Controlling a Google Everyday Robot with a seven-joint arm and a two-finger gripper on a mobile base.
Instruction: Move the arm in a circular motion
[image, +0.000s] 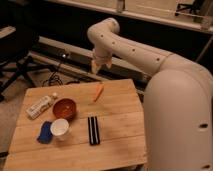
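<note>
The cream-white arm (145, 55) of thick rounded segments with dark screw holes reaches from the right foreground up and to the left, bends at an elbow near the top centre, then points down. Its short pale gripper (99, 67) hangs above the far edge of the wooden table (120, 117), a little above and behind an orange carrot (98, 92). The gripper holds nothing that I can see.
On the table stand a red-brown bowl (64, 108), a white cup (60, 128), a blue cloth (45, 132), a pale bottle lying on its side (41, 105) and a black-and-white striped bar (93, 130). An office chair (15, 55) and floor cables (57, 75) are at the left.
</note>
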